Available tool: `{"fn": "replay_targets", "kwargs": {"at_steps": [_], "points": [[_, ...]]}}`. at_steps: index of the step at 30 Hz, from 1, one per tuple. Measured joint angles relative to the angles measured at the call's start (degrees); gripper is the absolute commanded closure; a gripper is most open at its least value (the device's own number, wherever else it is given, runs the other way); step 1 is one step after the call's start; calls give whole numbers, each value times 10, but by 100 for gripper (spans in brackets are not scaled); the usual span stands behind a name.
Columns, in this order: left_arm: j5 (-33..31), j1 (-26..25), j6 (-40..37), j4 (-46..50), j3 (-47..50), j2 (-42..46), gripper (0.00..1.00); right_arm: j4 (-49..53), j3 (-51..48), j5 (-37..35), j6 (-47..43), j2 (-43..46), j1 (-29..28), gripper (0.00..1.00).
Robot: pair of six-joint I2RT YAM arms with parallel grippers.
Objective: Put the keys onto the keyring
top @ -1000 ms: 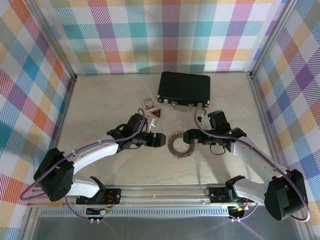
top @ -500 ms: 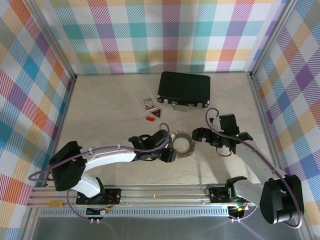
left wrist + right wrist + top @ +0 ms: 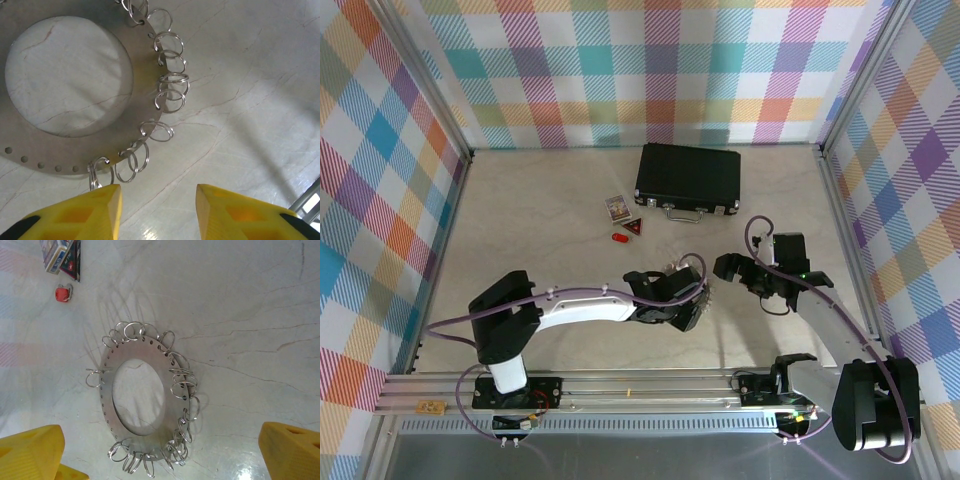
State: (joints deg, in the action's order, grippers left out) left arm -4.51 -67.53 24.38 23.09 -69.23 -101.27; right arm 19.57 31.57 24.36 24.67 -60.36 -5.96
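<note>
The keyring (image 3: 137, 350) is a flat grey plate with a big hole, lying on the table with many small split rings (image 3: 167, 100) around its rim. My left gripper (image 3: 157, 212) hovers low at its edge, open, with bare table between the yellow fingertips (image 3: 80, 215); one fingertip sits just beside a ring. From above, the left gripper (image 3: 694, 303) covers most of the keyring (image 3: 707, 292). My right gripper (image 3: 724, 268) stands wide open just right of it, holding nothing. A tiny red-headed key (image 3: 619, 238) lies apart on the table, also seen as the key (image 3: 62, 293).
A black case (image 3: 688, 178) lies at the back. A small printed card (image 3: 617, 207) and a dark red triangular tag (image 3: 635, 229) sit beside the key. Aluminium frame rails and checked walls close in the table (image 3: 540, 220) on three sides.
My left arm has swung right across the table and its jaws have narrowed. The keyring has stayed about where it was. My right gripper has drawn back to the right, still wide open.
</note>
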Motion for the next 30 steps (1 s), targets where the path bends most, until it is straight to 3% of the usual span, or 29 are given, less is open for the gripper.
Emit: {"fn": "replay_targets", "kwargs": {"at_steps": [23,30], "points": [[-31,-3,-9,55,-33,-57,81,-5,-12,4,0,7,7,0],[-34,-3,-15,60,-45,-79,79,-4,-12,4,0,13,8,0]]}}
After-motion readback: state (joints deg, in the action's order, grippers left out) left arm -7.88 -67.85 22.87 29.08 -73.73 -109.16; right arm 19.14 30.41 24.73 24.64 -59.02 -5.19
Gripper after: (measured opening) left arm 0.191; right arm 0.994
